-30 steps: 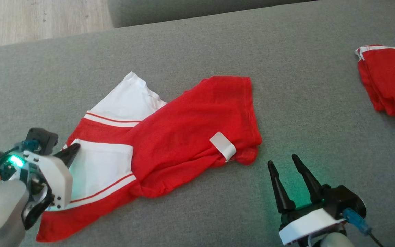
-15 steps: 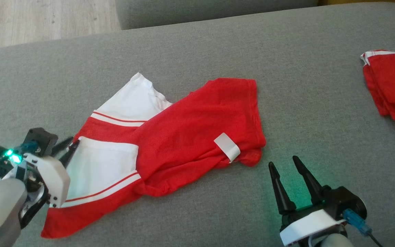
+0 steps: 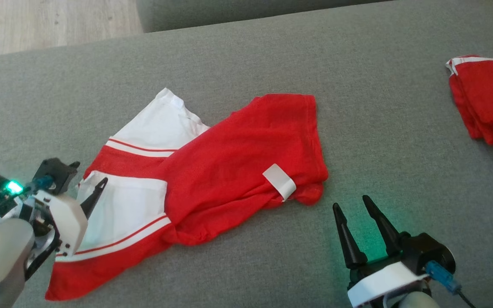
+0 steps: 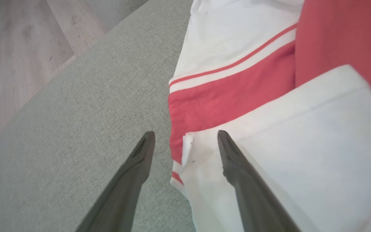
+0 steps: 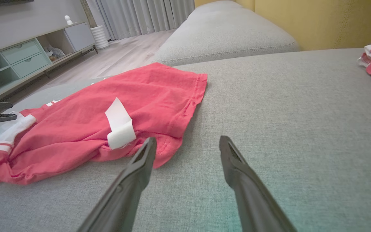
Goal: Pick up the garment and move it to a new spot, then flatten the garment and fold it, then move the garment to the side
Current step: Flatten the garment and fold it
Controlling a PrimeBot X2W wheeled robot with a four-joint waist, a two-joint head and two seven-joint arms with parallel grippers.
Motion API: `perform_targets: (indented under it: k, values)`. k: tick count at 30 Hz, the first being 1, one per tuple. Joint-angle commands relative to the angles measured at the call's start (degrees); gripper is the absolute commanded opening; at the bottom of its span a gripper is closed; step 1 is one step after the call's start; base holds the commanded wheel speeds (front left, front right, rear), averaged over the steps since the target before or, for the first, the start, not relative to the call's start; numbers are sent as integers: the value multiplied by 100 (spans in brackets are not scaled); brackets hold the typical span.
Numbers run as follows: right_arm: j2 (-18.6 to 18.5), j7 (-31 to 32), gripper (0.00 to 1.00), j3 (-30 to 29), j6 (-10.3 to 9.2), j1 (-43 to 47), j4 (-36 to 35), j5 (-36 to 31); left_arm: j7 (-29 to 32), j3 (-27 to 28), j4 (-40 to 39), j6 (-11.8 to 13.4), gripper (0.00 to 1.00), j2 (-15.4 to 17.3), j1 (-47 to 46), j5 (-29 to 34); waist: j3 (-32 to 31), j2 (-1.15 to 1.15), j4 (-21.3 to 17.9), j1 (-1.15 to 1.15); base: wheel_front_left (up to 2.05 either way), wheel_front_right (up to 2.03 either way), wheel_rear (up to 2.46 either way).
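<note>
Garment (image 3: 229, 162), red with white panels, lies crumpled on the grey sofa cushion (image 3: 379, 107). Its long axis runs from near-left to far-right in the head view. Left pincer (image 4: 185, 135) is spread and straddles the garment's left edge, one finger over bare cushion, the other over the white panel. Whether it touches the cloth cannot be told. Right pincer (image 3: 351, 202) is also spread and empty, just short of the rumpled red corner by the white tag (image 3: 278, 182); the cloth lies ahead and to its left, not between the fingers. Left arm is the nearer. Judgement: the left need only close on the edge, while the right needs a short reach forward-left. A second red bundle (image 3: 486, 98) sits well apart, far right.
</note>
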Motion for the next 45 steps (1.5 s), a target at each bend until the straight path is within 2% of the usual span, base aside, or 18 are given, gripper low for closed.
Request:
perform_targets:
  k: [1, 4, 5, 6, 8, 9, 10, 11, 19, 23, 27, 28, 37, 45]
  values:
    - [-28, -63, 100, 141, 39, -177, -152, -34, -56, 206, -38, 61, 100, 261, -332, 44, 24, 0, -15, 0, 0, 0, 0]
    - [-28, -63, 100, 140, 39, -198, -156, -31, -51, 178, 16, 69, 98, 259, -365, 73, 62, 0, -33, 0, 0, 0, 0]
    - [-28, -63, 100, 138, 39, -201, -158, -29, -46, 172, 34, 66, 67, 259, -369, 66, 71, 0, -37, 0, 0, 0, 0]
    - [-28, -63, 100, 135, 39, -204, -160, -29, -46, 167, 48, 62, 56, 259, -373, 57, 81, 0, -40, 0, 0, 0, 0]
    - [-28, -63, 100, 129, 39, -210, -164, -27, -45, 156, 70, 51, 27, 255, -379, 30, 96, 0, -42, 0, 0, 0, 0]
    - [-28, -63, 100, 125, 39, -212, -166, -27, -46, 147, 78, 45, 23, 256, -385, 22, 103, 0, -42, 0, 0, 0, 0]
    - [-28, -63, 100, 118, 39, -214, -167, -26, -50, 138, 84, 39, 2, 254, -391, 15, 109, 0, -40, 0, 0, 0, 0]
    - [-28, -63, 100, 113, 39, -217, -167, -27, -56, 129, 89, 35, 0, 249, -395, 8, 113, 0, -38, 0, 0, 0, 0]
    - [-28, -63, 100, 105, 39, -202, -145, -32, -166, 66, 41, 66, 0, 261, -402, 45, 40, 0, 12, 0, 0, 0, 0]
    - [-28, -63, 100, 55, 39, -124, -94, -52, -291, 76, -238, 207, 0, 317, -354, 100, -76, 0, 83, 0, 0, 0, 0]
    - [-28, -63, 100, -13, 39, -13, -30, -71, -405, 138, -777, 473, 0, 465, -244, 153, -232, 0, 197, 0, 0, 0, 0]
    - [-28, -63, 100, -39, 39, 37, -5, -81, -434, 188, -1108, 610, 0, 585, -163, 150, -305, 0, 260, 0, 0, 0, 0]
    - [-28, -63, 100, -65, 39, 100, 294, -1, -298, 393, -2769, 1243, 0, 1249, 347, 57, -489, 0, 656, 0, 0, 0, 0]
    - [-28, -63, 100, -44, 39, -232, 959, 316, -354, 629, -3427, 1687, 0, 1648, 440, 136, -452, 0, 920, 0, 0, 0, 0]
